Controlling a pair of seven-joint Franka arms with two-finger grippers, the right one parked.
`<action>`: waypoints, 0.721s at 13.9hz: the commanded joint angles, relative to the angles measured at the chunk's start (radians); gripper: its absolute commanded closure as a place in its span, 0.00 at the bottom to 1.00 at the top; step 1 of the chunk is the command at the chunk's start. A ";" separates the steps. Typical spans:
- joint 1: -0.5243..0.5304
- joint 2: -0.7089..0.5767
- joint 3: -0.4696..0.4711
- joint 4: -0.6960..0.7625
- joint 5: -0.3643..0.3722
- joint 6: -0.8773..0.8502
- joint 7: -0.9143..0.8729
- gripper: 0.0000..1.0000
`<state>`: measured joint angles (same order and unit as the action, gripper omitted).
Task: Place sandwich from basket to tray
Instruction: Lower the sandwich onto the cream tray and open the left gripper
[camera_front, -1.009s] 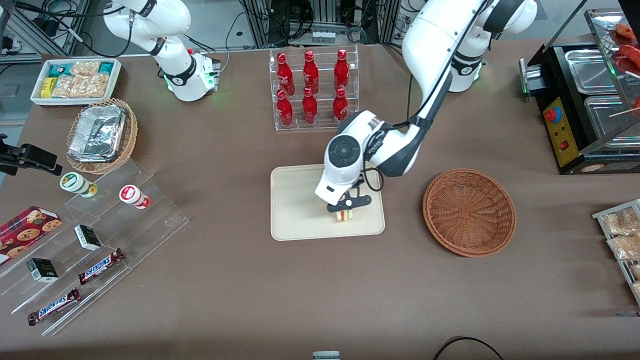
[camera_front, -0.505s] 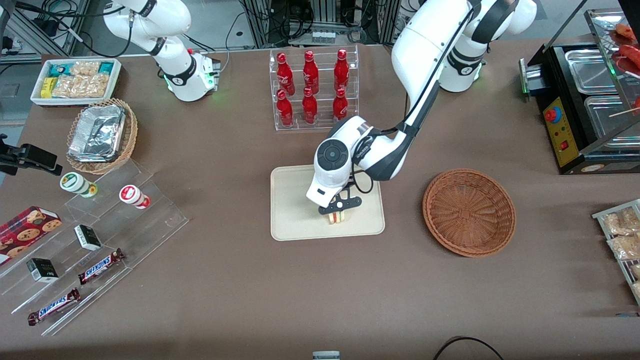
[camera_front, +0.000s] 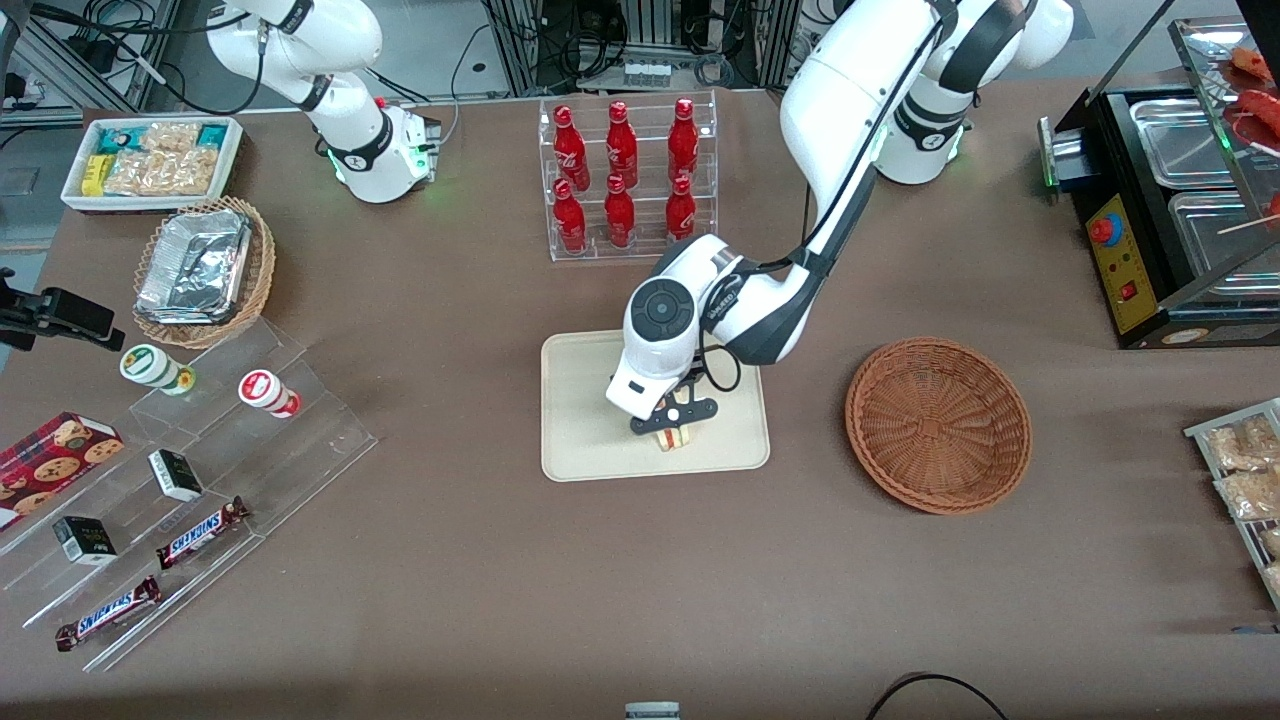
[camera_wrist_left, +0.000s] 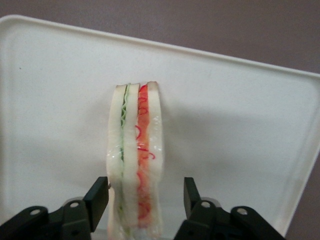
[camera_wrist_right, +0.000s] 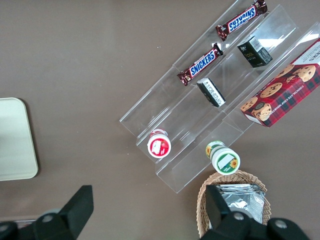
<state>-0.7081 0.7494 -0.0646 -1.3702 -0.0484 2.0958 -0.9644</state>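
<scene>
- The desk is big and brown. It holds many snacks and a rack of red bottles.
- The arm reaches from its base down over the middle of the desk, so the tool can get at the tray from above.
- The basket sits on the desk beside the tray, toward the working arm's end. Nothing is in it now, so I think the pick-up part is done.
- The tray lies flat in the middle of the desk, nearer the front camera than the bottles. It is the spot where the food must go.
- The tool is low over the tray, in the part of the tray nearest the front camera.
- The sandwich stands on its thin edge between the two fingers. Its red, orange and green lines face the wrist camera.
- One finger looks like it touches the bread. The other has a small gap next to it. So the tool looks open, or just letting go. I think the sandwich now rests on the tray.
- A second ago the tool was nearer the basket side of the tray. It has slid a little toward the parked arm's end, and the sandwich went with it.
- The basket and tray have not moved.
</scene>
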 joint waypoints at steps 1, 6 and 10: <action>-0.011 -0.057 0.015 0.045 0.005 -0.078 -0.007 0.00; -0.002 -0.143 0.060 0.036 0.087 -0.195 -0.016 0.00; 0.001 -0.186 0.163 0.008 0.091 -0.281 0.012 0.00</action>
<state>-0.7024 0.6053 0.0560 -1.3198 0.0294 1.8338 -0.9618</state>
